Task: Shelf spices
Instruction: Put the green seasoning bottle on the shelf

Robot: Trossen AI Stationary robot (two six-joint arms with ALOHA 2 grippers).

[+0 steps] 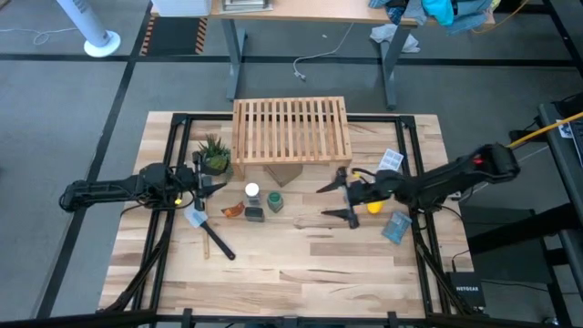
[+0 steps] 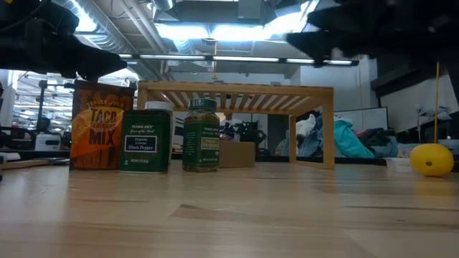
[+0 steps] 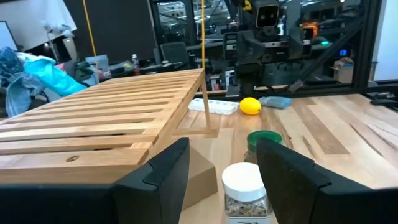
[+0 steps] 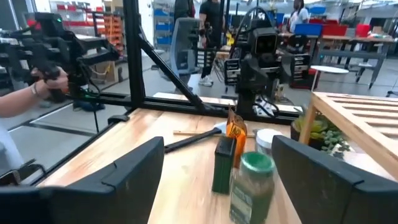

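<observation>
Across the pale plank wooden surface (image 1: 301, 264), the low light-wood shelf with a slatted top (image 1: 291, 129) lies with its long axis running left to right, its slats crossing that axis; it sits beyond and between both grippers. Nothing rests on its top in the high view. The low view shows its open underside and solid side legs, with a small brown cardboard box (image 2: 237, 153) beneath.

Between the two grippers, in front of the shelf, the four spices stand close together: an orange "Taco Mix" packet (image 2: 102, 129), a dark green squarish pepper tin (image 2: 145, 141), a green-lidded glass jar of dried herbs (image 2: 201, 135) and a white-capped clear jar of pale flakes (image 3: 244, 190). All are upright in the low view, which hides the white-capped jar's body.

Right gripper (image 1: 339, 202) hangs with fingers spread wide, facing the jars. Left gripper (image 1: 204, 187) is only part open, the white-capped jar just ahead of it. A yellow round lemon-like ball (image 2: 431, 159) sits just behind the right gripper.
</observation>
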